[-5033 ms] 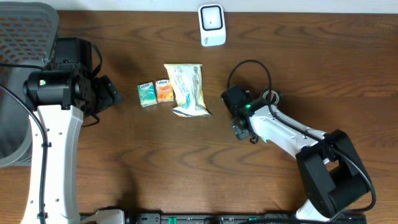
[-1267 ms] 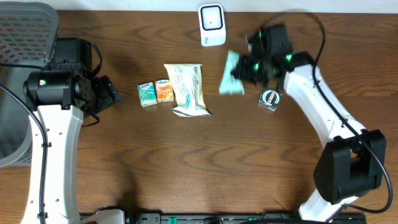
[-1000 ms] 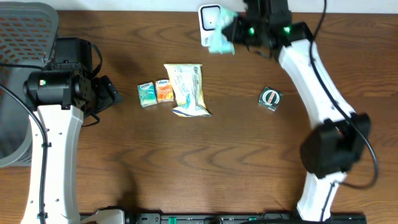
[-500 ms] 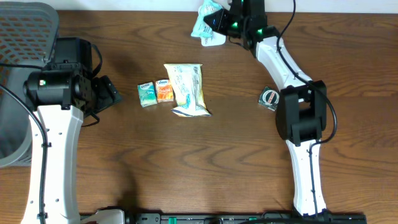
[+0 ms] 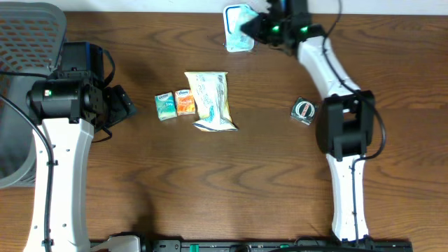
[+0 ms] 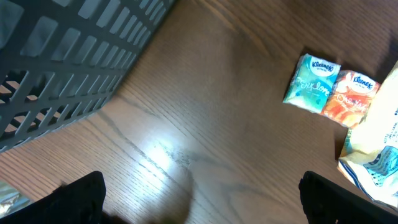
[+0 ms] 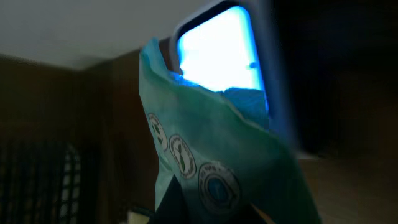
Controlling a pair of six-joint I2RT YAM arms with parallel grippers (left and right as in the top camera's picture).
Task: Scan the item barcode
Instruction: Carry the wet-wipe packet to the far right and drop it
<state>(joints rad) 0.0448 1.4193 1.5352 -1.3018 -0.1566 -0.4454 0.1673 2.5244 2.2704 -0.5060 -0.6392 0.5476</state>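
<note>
The right hand (image 5: 257, 26), clamped on the teal packet (image 5: 241, 19), moves it above the scanner (image 7: 214, 53), whose window glows just behind it. Half a second ago the packet hung tilted at the scanner's left edge; now it is over the right part of the face, so a read looks likely. The left hand (image 5: 122, 105), fingers apart, idles far left of the scanner.

Kleenex is printed on the teal tissue pack (image 6: 311, 86) and the orange tissue pack (image 6: 349, 98).
</note>
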